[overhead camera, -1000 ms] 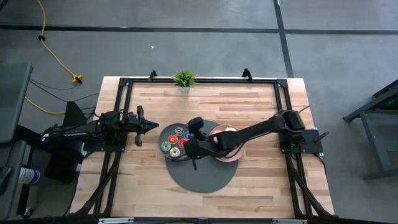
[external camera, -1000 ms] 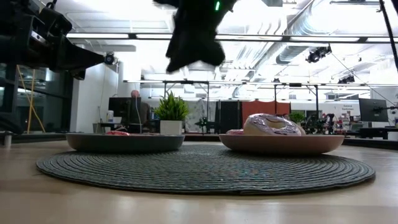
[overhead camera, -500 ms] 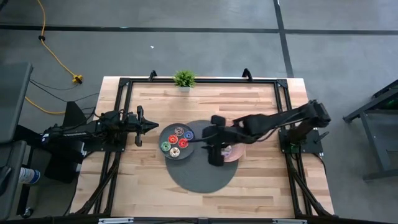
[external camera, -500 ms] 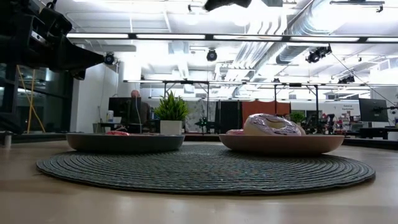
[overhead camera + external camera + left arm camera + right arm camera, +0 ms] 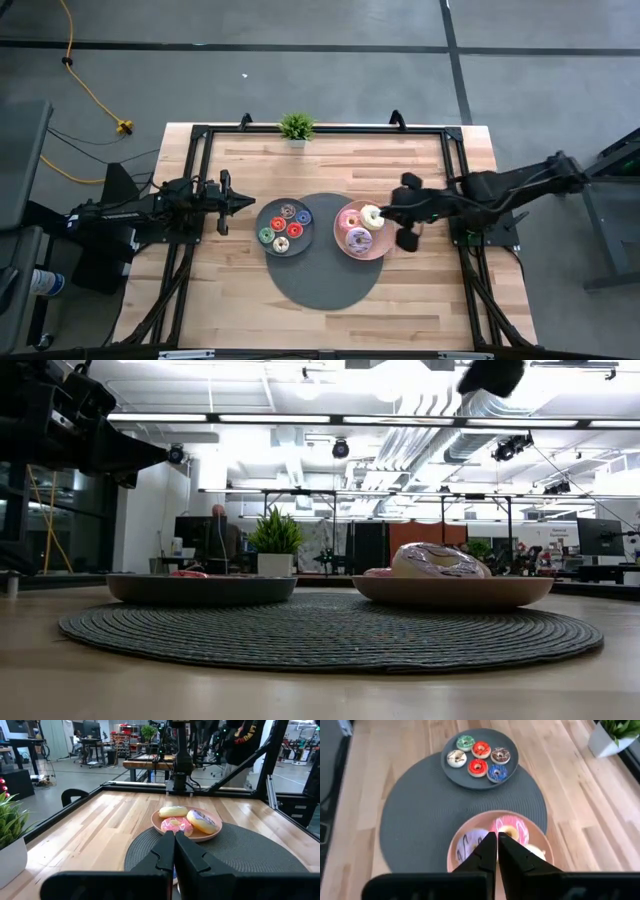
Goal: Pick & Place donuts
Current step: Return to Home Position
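Wood in pale planks makes the table top. At the centre of the high view lies a round dark grey mat, woven in fine rings. The grey plate, smooth and shallow, sits over the upper left edge of the mat. It carries the small donuts, six tiny glossy rings lying flat and close together: one green, two red, one brown, one cream, one blue.

The pink plate sits over the upper right edge of the mat, near the grey plate but not touching it. It holds three thick iced rings, pressed close to each other: the pink donut, the purple donut with pale icing, and the white donut. A small potted plant with spiky green leaves stands at the upper edge of the table.

From my station I see the right gripper right of centre in the high view, hanging in the air near the right rim of the pink plate. Its two dark fingers are pressed together with no gap, and they hold nothing and touch nothing.

The left gripper waits left of centre, just beside the grey plate and above bare wood. Its fingers are also fully closed and empty.
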`<state>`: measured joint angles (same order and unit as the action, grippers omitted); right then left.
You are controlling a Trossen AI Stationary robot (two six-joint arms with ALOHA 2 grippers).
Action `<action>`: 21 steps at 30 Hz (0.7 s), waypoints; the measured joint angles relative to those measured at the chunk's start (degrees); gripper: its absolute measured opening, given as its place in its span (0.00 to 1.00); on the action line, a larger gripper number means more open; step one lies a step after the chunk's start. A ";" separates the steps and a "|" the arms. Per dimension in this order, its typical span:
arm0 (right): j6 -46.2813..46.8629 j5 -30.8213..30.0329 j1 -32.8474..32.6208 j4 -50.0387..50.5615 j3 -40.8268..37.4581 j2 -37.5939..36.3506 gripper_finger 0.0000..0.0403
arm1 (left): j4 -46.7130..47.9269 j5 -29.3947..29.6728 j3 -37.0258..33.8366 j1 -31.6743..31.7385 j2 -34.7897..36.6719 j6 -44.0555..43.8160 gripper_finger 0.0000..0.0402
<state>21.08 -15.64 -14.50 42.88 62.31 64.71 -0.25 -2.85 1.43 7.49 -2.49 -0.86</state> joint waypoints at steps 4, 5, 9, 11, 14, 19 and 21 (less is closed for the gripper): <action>2.08 0.60 0.02 -2.37 -8.14 -9.13 0.01 | 0.00 0.00 0.00 -0.01 -0.01 0.00 0.01; 2.45 0.57 0.05 -3.03 -10.03 -11.22 0.01 | 0.00 0.00 0.00 -0.01 0.00 0.00 0.01; 3.72 1.18 1.03 -6.90 -17.33 -18.76 0.00 | 0.00 0.00 0.00 -0.01 0.01 0.00 0.01; 4.71 1.54 1.89 -9.95 -20.89 -22.22 0.00 | 0.00 0.00 0.00 -0.01 0.01 -0.02 0.01; 4.80 2.15 3.51 -15.96 -26.07 -26.91 0.00 | -0.01 -0.02 0.00 -0.01 0.00 0.00 0.01; 4.38 2.38 6.44 -26.37 -34.06 -32.76 0.00 | 0.00 -0.02 0.00 -0.01 -0.01 0.00 0.01; 2.69 3.30 7.20 -31.20 -37.08 -34.72 0.00 | 0.00 -0.02 0.00 0.01 0.00 0.00 0.01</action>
<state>23.77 -12.34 -7.30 11.68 25.23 29.99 -0.25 -2.87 1.43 7.51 -2.49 -0.86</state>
